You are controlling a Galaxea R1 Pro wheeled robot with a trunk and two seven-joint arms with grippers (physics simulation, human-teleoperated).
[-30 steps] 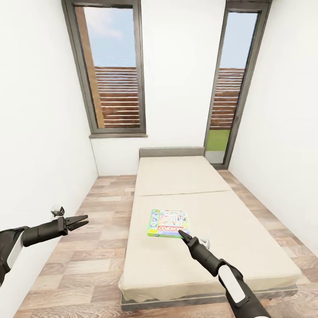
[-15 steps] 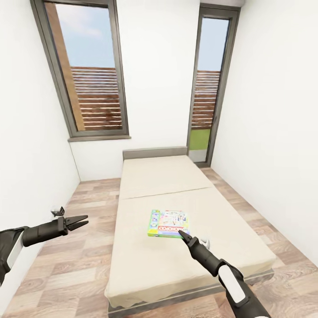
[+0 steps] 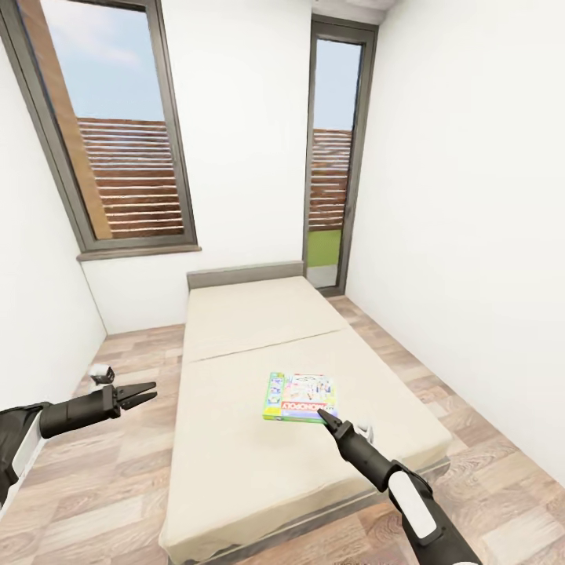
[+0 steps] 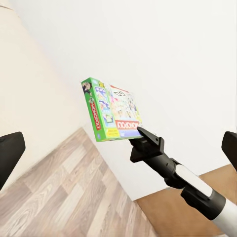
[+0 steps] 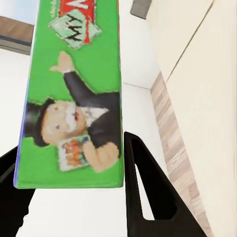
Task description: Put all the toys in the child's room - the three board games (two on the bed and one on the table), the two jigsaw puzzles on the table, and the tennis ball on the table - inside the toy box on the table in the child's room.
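Note:
A green-edged board game (image 3: pixel 300 396) with a red band and cartoon print hangs flat above the beige bed (image 3: pixel 251 329), and my right gripper (image 3: pixel 323 416) is shut on its near edge. The left wrist view shows this board game (image 4: pixel 111 111) held in the air by the right gripper (image 4: pixel 144 137), off the mattress. In the right wrist view the game's green side (image 5: pixel 74 89) lies between the black fingers (image 5: pixel 140 182). My left gripper (image 3: pixel 145 392) stands open and empty over the floor left of the bed.
The bed's grey headboard (image 3: pixel 243 275) meets the far wall right of a large window (image 3: pixel 118 157). A narrow glass door (image 3: pixel 329 173) is at the back right. White walls close in on both sides. Wood floor (image 3: pixel 118 471) runs along the bed's left and right.
The camera has turned right, so bed, windows and walls have slid left in the picture. Both arms and the held board game keep their places relative to me.

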